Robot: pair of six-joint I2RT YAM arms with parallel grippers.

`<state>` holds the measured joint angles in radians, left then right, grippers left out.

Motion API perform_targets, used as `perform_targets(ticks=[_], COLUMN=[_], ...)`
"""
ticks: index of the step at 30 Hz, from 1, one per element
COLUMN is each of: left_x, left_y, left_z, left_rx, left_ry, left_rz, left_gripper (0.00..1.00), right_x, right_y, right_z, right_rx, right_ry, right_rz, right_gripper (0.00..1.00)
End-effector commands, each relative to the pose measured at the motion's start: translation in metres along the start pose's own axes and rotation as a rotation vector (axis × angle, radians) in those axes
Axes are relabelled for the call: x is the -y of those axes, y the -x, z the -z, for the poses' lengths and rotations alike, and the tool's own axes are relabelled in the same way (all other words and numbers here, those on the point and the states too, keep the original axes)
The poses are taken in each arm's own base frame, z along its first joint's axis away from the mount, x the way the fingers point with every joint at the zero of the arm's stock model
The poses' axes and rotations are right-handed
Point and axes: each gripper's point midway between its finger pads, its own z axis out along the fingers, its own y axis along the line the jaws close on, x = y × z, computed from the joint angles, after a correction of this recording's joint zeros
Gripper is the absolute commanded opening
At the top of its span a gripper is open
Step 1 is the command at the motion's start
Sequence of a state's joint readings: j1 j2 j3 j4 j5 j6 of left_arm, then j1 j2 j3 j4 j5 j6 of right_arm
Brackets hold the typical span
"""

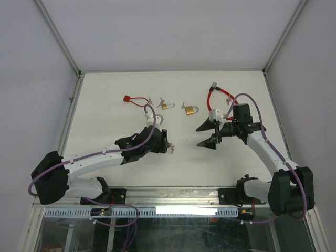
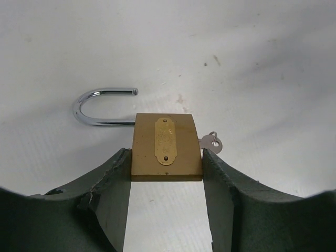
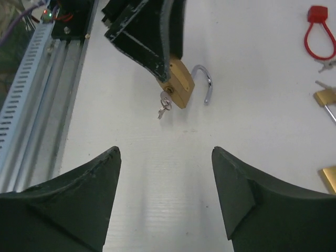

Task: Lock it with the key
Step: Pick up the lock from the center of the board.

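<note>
Left gripper (image 2: 166,157) pinches brass padlock (image 2: 167,142) mid-frame, shackle (image 2: 100,107) swung open. Right gripper (image 3: 164,152) spread, empty. Lock likely dense, rigid, slick-sided. The key (image 2: 211,142) is small and thin; take its bow.

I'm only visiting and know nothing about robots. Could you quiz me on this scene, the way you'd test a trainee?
1. The brass padlock's shackle is: A) open B) snapped shut C) missing
2. True or false: the right gripper holds nothing.
3. Fill in: the padlock, with the key in its keyhole, is gripped by the ___.
Key: 1 A; 2 true; 3 left gripper.
</note>
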<state>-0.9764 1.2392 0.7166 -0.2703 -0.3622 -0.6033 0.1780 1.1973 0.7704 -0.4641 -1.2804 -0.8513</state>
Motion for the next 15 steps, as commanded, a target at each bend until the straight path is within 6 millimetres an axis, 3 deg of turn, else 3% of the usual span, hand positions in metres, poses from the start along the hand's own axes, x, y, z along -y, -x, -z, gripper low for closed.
perform_targets(ticks=[1,8,11,15], left_x=[0.073,0.095,0.100,0.103], left_y=[0.065,0.067,0.067,0.071], left_z=[0.011,-0.006,-0.013,-0.015], left_rx=[0.161,0.118,0.099,0.095], left_ry=[-0.272,-0.321,-0.336,-0.348], left_rz=[-0.018,0.001,0.023,0.043], left_gripper=[0.03,0.02,0.01,0.01], right_x=[-0.008,0.011,0.009,0.025], right_y=[-0.006,-0.017,-0.020,-0.025], right_z=[-0.016,-0.049,-0.065,-0.075], right_rx=[0.001,-0.039,-0.009,-0.024], right_ry=[0.056,-0.079,-0.116,-0.216], right_rz=[0.428,0.480,0.502,0.469], right_gripper=[0.73,0.73,0.74,0.74])
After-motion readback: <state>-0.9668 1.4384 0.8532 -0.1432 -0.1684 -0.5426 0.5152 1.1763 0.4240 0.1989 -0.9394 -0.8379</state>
